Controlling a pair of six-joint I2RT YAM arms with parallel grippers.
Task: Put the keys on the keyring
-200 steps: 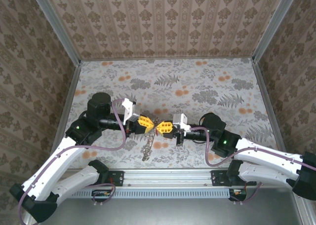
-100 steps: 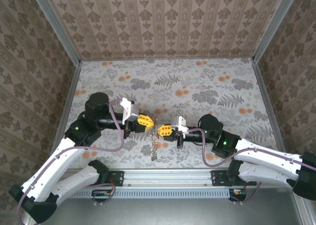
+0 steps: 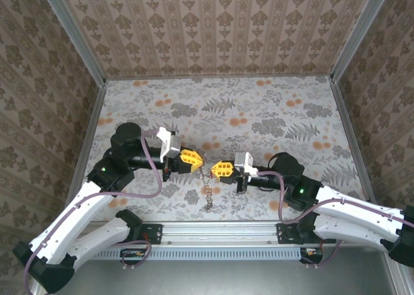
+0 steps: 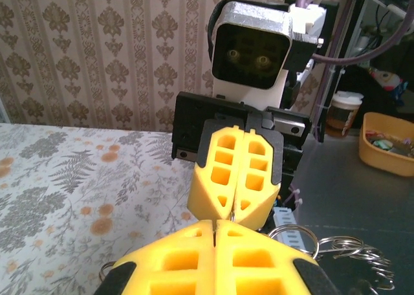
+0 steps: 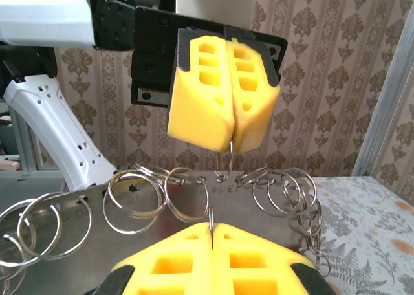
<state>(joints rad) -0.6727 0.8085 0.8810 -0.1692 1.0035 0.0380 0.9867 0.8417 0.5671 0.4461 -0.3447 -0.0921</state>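
my left claw (image 3: 198, 160) and right claw (image 3: 215, 171) face each other tip to tip over the flowered counter (image 3: 278, 114); both have their yellow fingers (image 5: 210, 262) pressed together; each pinches one ring of the keyring (image 3: 207, 178), a string of linked silver split rings slung between them; its loose tail hangs below the claws, on my side.

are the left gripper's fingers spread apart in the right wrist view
No, the left gripper has its yellow fingers pressed together, pinching the chain of metal rings.
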